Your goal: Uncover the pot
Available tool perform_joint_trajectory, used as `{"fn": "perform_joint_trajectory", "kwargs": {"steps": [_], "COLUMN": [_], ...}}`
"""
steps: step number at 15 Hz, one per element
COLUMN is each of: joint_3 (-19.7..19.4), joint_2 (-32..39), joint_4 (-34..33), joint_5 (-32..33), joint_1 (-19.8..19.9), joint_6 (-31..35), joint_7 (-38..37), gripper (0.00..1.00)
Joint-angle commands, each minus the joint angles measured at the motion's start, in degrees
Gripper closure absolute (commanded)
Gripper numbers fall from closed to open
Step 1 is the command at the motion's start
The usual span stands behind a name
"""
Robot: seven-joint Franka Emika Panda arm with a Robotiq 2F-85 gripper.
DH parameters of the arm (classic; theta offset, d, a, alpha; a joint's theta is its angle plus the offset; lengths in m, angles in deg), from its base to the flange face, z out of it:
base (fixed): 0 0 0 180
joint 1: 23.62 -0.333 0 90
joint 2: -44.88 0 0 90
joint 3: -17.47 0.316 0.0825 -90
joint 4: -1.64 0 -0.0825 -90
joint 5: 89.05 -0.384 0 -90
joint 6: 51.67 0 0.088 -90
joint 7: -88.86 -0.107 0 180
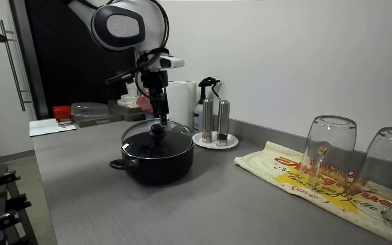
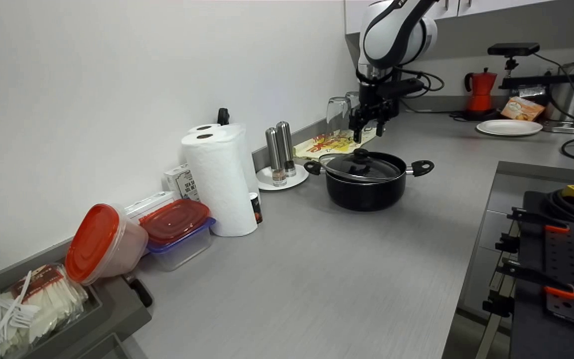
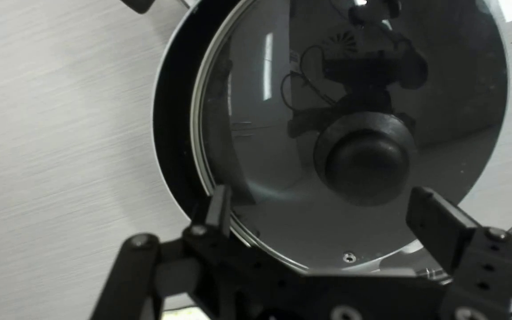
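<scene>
1. From my end, the pot [image 1: 162, 172] looks matt, its lid [image 3: 278, 178] glossy glass with a metal rim.
2. The counter [image 2: 312, 279] reads matt and finely streaked to me.
3. I see clear, shiny glass mugs [image 1: 332, 136] and printed cloth [image 1: 281, 166].
4. Grinders [image 1: 223, 115]: smooth, bright metal.
5. Towel rolls [image 2: 219, 184]: matt paper.

Pot [image 1: 162, 172], lid knob [image 1: 157, 131], end effector [image 2: 368, 132]: all black. Tabletop [image 1: 196, 214] grey, fine streaks. Cloth [image 1: 271, 161] cream, red/yellow/black print. Paper towels [image 2: 222, 184] white. Moka pot [image 2: 482, 89] red.
</scene>
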Motion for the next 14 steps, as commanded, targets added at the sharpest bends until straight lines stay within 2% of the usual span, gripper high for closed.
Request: {"fn": "perform_joint_trajectory", "kwargs": {"steps": [1,14], "joint_3": [0.54,1.11], "joint_2": [4.1,11.82], "joint_4": [-4.85,-12.25], "joint_5": [-1.42,-3.09], "joint_1": [-0.76,-0.74], "joint_6": [0.15,-1.65], "joint_7": [-1.53,-1.5], "gripper": [0.0,0.0]}}
